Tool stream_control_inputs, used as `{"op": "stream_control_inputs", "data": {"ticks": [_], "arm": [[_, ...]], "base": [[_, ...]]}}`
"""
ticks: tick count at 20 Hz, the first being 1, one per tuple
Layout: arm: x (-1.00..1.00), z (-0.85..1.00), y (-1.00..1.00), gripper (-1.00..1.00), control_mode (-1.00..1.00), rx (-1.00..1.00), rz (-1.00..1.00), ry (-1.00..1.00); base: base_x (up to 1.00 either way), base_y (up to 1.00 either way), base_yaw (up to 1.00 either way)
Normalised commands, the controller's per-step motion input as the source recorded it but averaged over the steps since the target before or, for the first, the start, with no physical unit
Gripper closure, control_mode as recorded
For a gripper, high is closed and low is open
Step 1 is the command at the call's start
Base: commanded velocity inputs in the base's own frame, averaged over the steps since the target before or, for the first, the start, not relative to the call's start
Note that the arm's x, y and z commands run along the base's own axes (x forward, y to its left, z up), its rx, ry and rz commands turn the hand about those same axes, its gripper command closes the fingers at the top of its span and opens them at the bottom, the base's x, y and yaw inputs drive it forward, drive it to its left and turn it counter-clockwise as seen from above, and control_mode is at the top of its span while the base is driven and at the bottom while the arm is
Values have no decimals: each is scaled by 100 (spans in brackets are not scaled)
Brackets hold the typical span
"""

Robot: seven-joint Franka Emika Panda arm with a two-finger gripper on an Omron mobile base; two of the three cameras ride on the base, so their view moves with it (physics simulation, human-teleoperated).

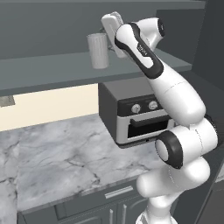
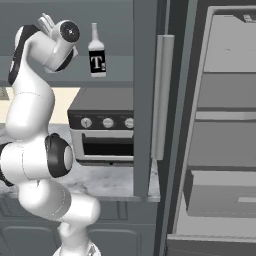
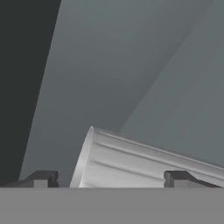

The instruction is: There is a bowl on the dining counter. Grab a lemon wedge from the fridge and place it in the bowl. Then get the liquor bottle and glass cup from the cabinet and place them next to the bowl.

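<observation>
Open jaws sit askew at the tumbler on the cabinet shelf.
In the dark blue-grey wall cabinet [image 1: 39, 70], upper frame, the grey translucent glass cup [image 1: 98, 50] stands upright on the shelf; in the hand view one gripper tip is past its rim, the other against its side, jaws wide, nothing held.

We count one glass cup [image 1: 98, 50] on the cabinet [image 1: 43, 72] shelf, directly ahead of the pincer [image 3: 109, 180], one fingertip past its rim and the other against its side. We count one liquor bottle [image 2: 97, 52], off to the pincer's side on the same shelf. Below the pincer we count one toaster oven [image 1: 131, 111] bearing three knobs [image 2: 108, 122], and one marble worktop [image 1: 57, 153].
</observation>
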Motion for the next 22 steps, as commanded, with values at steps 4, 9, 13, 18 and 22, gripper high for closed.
{"op": "stream_control_inputs", "data": {"ticks": [4, 9, 13, 18, 22], "arm": [[4, -17, 0, -100, -100, 0, 0, 0], [0, -24, 0, -100, -100, 0, 0, 0], [0, -27, 0, -100, -100, 0, 0, 3], [0, -28, 0, -100, -100, 0, 0, 5], [0, -26, 0, -100, -100, 0, 0, 6]], "base": [[0, 0, 0], [0, 0, 0], [0, 0, 0], [0, 0, 0], [0, 0, 0]]}}
